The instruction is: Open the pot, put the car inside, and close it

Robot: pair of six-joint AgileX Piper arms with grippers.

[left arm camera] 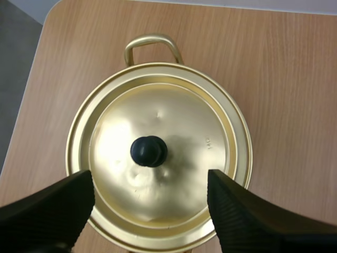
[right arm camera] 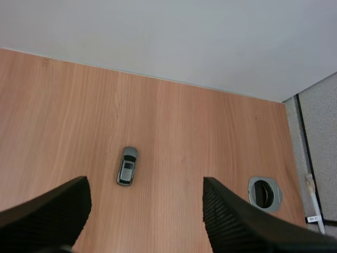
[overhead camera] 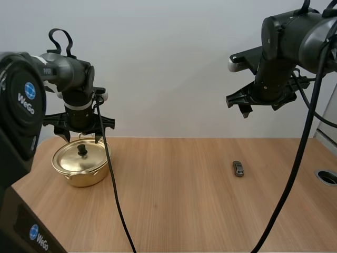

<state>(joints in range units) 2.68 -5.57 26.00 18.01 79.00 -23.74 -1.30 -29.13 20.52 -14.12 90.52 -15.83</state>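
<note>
Wooden table (overhead camera: pixel 184 200) with lidded pot (left arm camera: pixel 243 142) just beneath wide-spread left pincer (left arm camera: pixel 150 174), car (right arm camera: pixel 127 166) well below wide-spread right pincer (right arm camera: pixel 145 180).

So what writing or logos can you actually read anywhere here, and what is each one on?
"WeGo", beside a round blue logo, on the left arm's dark housing.
"WeGo", with the same logo, on the arm link below it.
White lettering on the left arm's upper link: too small to read.
Stamped mark on the pot lid: too small to read.
White tag beyond the table's edge: unreadable.
</note>
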